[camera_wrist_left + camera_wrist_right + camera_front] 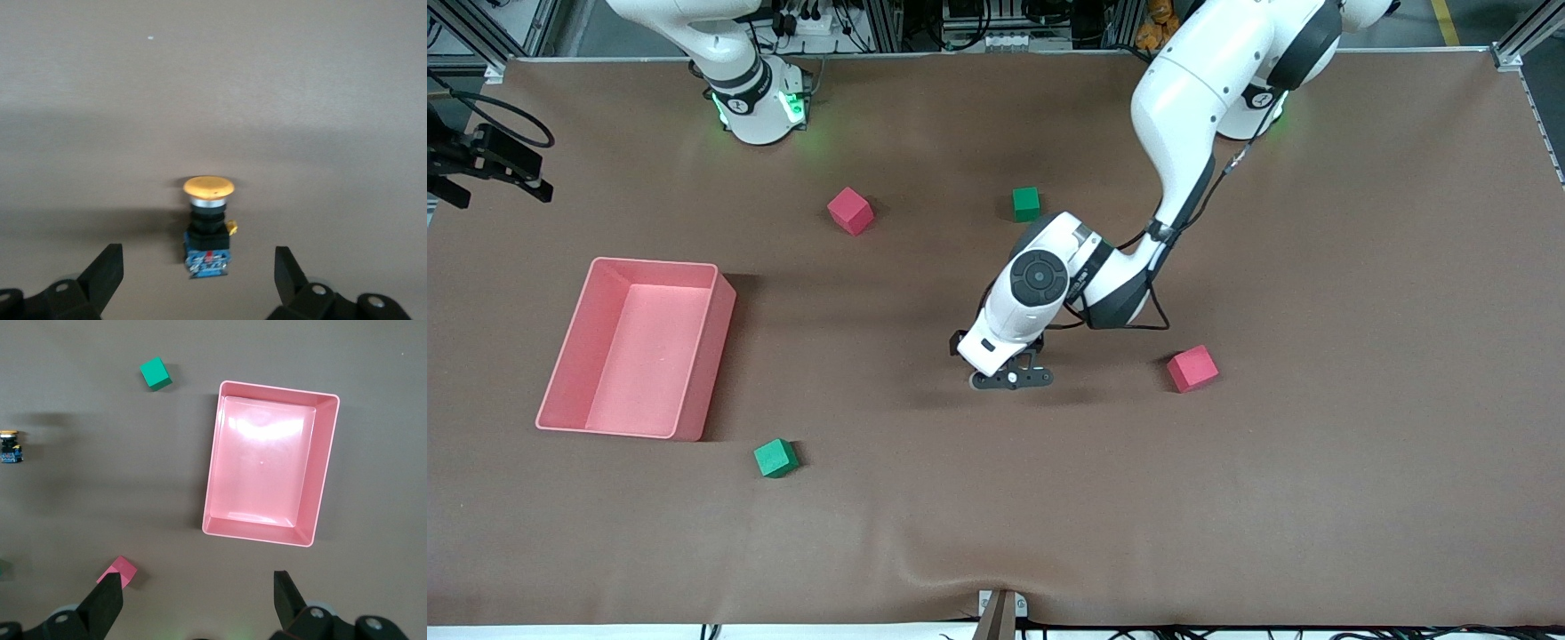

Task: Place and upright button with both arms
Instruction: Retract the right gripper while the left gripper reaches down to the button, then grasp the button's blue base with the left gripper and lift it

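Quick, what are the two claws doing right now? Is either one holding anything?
Left gripper: open, holding nothing, low over the button on the table.
Right gripper: open, holding nothing, waiting above the pink bin.

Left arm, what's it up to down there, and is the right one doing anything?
The left gripper is low over the middle of the brown table with its fingers open on either side of the button, not gripping it. The button lies on its side on the table, orange cap pointing away from the gripper. The right gripper waits, open and empty, high over the pink bin. Red and green cubes sit scattered around, untouched.
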`<state>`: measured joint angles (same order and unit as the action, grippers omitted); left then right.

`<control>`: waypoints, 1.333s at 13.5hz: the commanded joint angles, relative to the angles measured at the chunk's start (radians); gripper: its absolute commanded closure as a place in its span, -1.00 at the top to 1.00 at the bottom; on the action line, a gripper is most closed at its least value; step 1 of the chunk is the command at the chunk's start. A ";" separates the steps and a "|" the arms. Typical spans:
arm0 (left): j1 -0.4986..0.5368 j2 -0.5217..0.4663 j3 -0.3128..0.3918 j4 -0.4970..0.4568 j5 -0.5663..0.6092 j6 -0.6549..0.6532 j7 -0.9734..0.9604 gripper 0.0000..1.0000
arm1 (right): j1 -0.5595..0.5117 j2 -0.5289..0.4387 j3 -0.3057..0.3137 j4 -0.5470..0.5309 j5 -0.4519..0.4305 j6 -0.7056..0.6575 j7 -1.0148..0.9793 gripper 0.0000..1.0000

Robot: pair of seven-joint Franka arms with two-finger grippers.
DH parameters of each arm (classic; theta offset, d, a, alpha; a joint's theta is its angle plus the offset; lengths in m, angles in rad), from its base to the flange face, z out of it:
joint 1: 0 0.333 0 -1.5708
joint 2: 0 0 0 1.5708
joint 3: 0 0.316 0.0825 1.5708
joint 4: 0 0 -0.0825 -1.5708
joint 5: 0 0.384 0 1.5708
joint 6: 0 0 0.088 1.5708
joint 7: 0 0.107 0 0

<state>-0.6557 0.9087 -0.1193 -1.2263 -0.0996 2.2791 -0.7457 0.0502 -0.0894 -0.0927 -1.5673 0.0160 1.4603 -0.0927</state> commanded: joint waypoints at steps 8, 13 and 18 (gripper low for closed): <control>-0.033 0.073 0.017 0.030 -0.014 0.102 -0.020 0.98 | -0.052 0.049 0.039 0.094 0.004 -0.034 0.002 1.00; -0.032 0.070 0.017 0.025 -0.014 0.051 -0.017 0.51 | -0.062 0.088 0.037 0.090 0.006 -0.061 0.001 1.00; -0.033 0.067 0.017 0.018 -0.014 0.043 -0.017 0.51 | -0.061 0.120 0.036 0.089 0.006 -0.049 0.007 1.00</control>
<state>-0.6788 0.9711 -0.1139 -1.2244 -0.0996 2.3450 -0.7481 0.0065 0.0235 -0.0645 -1.5099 0.0164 1.4269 -0.0928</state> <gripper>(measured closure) 0.247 0.000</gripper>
